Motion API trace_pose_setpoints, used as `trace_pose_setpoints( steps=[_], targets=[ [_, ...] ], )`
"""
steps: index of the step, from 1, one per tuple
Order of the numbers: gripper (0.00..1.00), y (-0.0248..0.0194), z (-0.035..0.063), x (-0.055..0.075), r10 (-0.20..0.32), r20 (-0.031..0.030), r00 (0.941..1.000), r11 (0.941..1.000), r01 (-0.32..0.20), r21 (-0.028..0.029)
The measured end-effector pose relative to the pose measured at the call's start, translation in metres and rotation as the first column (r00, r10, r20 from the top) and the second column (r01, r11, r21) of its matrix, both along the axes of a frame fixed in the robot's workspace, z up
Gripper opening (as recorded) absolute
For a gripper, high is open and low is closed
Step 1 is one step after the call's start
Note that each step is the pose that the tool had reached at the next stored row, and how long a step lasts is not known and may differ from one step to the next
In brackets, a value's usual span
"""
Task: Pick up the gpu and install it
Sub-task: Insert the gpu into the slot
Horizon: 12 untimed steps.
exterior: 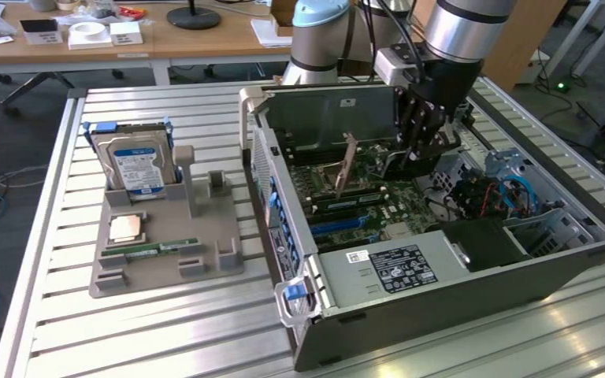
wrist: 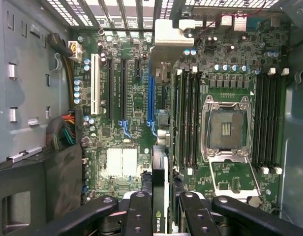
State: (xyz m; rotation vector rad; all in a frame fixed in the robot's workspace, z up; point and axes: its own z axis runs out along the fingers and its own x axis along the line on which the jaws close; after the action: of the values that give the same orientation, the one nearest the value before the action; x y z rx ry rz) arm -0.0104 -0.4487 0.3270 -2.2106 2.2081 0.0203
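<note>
The end effector (wrist: 162,207) is closed on the gpu (wrist: 159,172), its dark fingers (wrist: 137,209) pressed to either face of the thin black card; the card is seen edge-on from the wrist, hanging from the grip down toward the motherboard (wrist: 122,162); so the task's thing lies straight below the end effector, held rather than apart from it. The relation that matters is card to slot: the card's long axis runs parallel to the blue slot (wrist: 150,93) and just beside it, between that slot and the memory banks by the CPU socket (wrist: 227,128); whether its lower edge has met a slot I cannot tell. In the exterior view the end effector (exterior: 425,146) stands at about one o'clock, reaching down into the open computer case (exterior: 460,291); the hard drive (exterior: 135,161) stands upright at about ten o'clock in the grey holder (exterior: 166,268), well apart from the case on the tabletop (exterior: 124,339). The wrist view gives the alignment of card and slot; the exterior view gives the arm's upright approach and the depth of the reach into the case.
</note>
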Motion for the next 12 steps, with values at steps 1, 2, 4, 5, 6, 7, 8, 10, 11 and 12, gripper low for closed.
trace_pose_setpoints(
  steps=[1,2,4,5,6,7,8,10,11,12],
  targets=[
    [0.26,0.0,-0.0011,0.0,0.0,0.0,1.0,1.0,0.0,0.0],
    [0.26,-0.0001,-0.0022,0.0,0.0,0.0,1.0,1.0,0.0,0.0001],
    [0.26,-0.0002,-0.0043,0.0,0.0,0.0,1.0,1.0,0.0,0.0001],
    [0.26,-0.0003,-0.0052,0.0,0.0,0.0,1.0,1.0,0.0,0.0],
    [0.26,-0.0004,-0.0058,0.0,0.0,0.0,1.0,1.0,0.0,0.0],
    [0.26,-0.0006,-0.006,0.0,0.0,0.0,1.0,1.0,0.0,-0.0001],
    [0.26,-0.0009,-0.0062,0.0,0.0,0.0,1.0,1.0,0.0,-0.0001],
    [0.26,-0.0022,-0.0063,0.0001,0.0,0.0,1.0,1.0,0.0,0.0],
    [0.26,-0.003,-0.0063,0.0001,0.0,0.0,1.0,1.0,0.0,0.0],
    [0.26,-0.0036,-0.0064,0.0,0.0,0.0,1.0,1.0,0.0,0.0]
  ],
)
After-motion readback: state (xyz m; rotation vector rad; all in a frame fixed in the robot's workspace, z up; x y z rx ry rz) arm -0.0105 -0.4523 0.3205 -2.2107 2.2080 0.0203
